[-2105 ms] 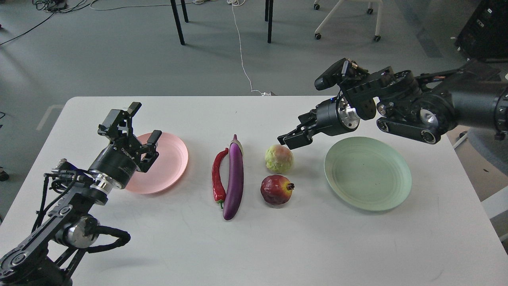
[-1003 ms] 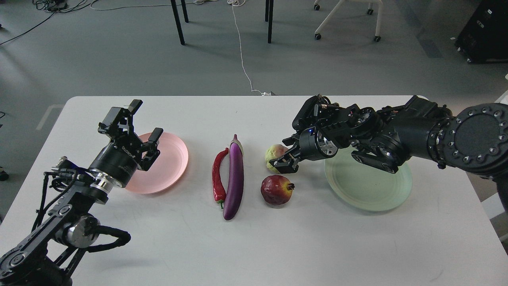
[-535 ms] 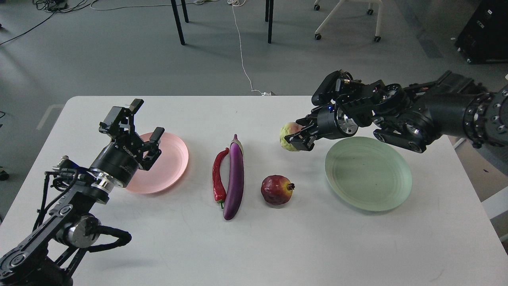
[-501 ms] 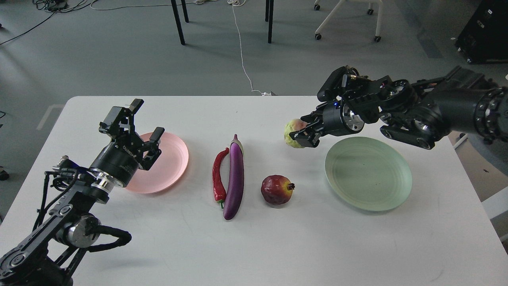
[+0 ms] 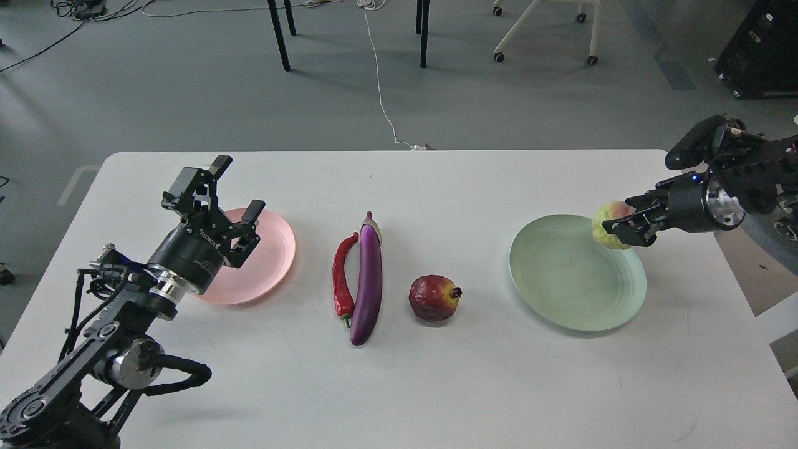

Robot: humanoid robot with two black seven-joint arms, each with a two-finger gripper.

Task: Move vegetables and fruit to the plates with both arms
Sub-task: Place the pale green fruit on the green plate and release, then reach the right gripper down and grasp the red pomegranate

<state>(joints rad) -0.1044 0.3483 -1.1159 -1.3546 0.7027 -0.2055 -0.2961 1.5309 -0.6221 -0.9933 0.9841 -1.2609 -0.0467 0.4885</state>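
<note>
My right gripper [image 5: 617,226] is shut on the pale yellow-green fruit [image 5: 608,222] and holds it in the air over the far right rim of the mint green plate [image 5: 564,280]. The plate holds nothing. The dark red pomegranate [image 5: 434,298] sits on the table left of that plate. The purple eggplant [image 5: 368,277] and the red chili pepper [image 5: 342,275] lie side by side at the table's middle. My left gripper [image 5: 237,190] is open and empty, above the far left part of the pink plate [image 5: 268,262].
The white table [image 5: 399,386] carries everything. Beyond its far edge are grey floor, black table legs [image 5: 278,34], a white cable [image 5: 379,81] and a wheeled chair base [image 5: 542,31]. A black case [image 5: 764,50] stands at the far right.
My right gripper closed on the yellow-green fruit, lifted it off the table and carried it right, to above the mint plate's far rim. My left gripper shifted slightly right and stays open.
</note>
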